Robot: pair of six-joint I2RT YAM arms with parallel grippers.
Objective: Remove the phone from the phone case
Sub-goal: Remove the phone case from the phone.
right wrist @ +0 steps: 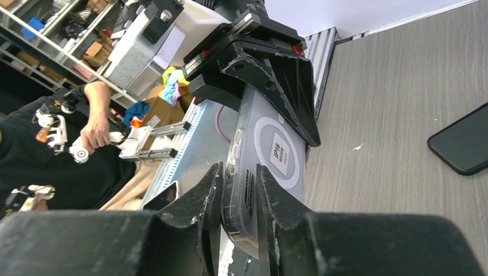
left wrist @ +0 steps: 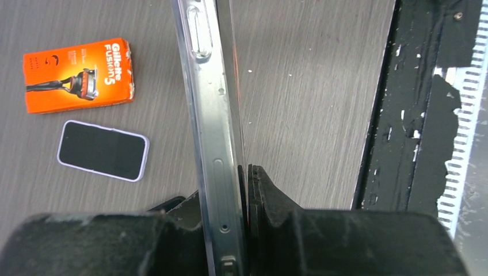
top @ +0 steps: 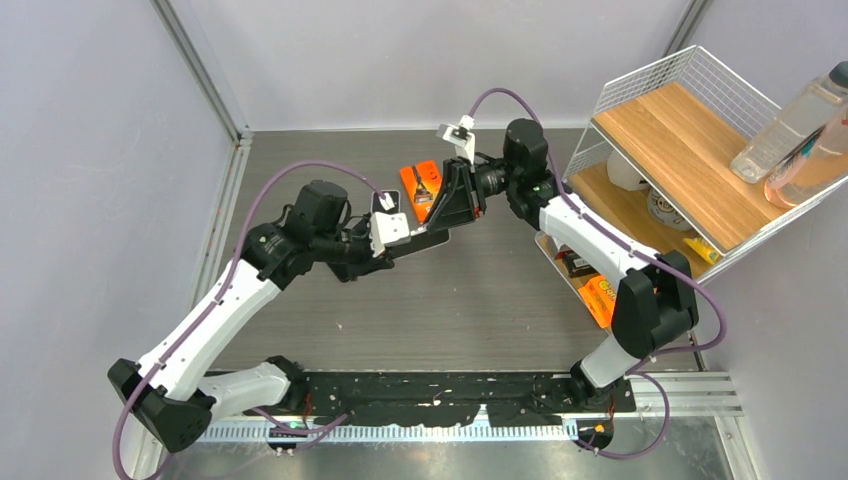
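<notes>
Top external view, from the near edge of the table [top: 450,310] outward: the left gripper [top: 405,240] pinches one end of the phone case [top: 432,239], which is held in the air over mid-table. The right gripper [top: 455,205] clamps the opposite end, jaws tight on both faces. The right wrist view shows the clear back with its ring. From above the case reads dark, so the phone likely sits inside, though this is not certain. Toward the far edge a loose handset [left wrist: 103,150] lies flat, screen up, just beside an orange razor box [left wrist: 77,75]. Judgement: both grips are set but separation is not yet done. Peeling the case off remains, unless that handset is the phone.
</notes>
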